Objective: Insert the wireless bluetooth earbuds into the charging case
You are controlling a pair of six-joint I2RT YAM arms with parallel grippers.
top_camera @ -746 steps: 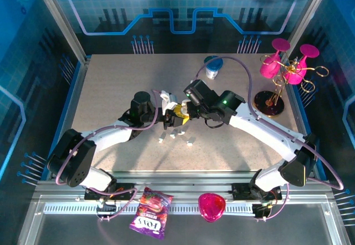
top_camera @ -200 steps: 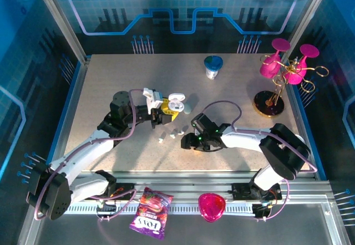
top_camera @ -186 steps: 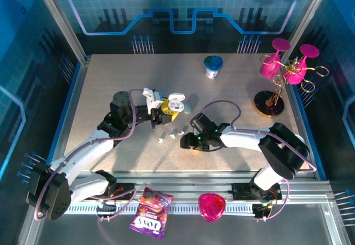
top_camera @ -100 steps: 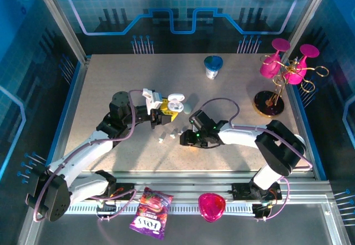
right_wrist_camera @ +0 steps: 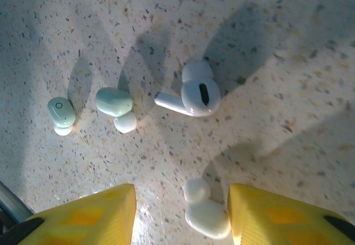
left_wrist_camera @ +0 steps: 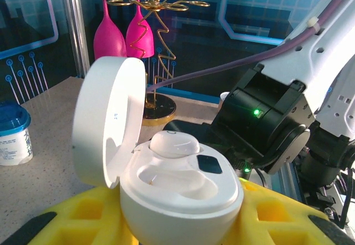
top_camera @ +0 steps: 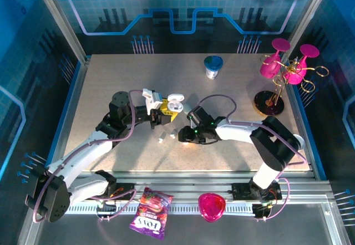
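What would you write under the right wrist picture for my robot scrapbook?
Open right gripper straddling a white earbud on the speckled table, with three more earbuds lying beyond.

The purple sweets bag [top_camera: 150,210] reads "Fox's", seen upside down.

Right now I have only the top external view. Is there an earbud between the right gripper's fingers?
Observer: Yes. The right wrist view shows a small white earbud lying on the table between the yellow pads of the right gripper, not yet clamped.
Operator: And the case in the left gripper?
Observer: The left wrist view shows the charging case with its lid open, a rounded earbud seated, and the socket beside it empty.
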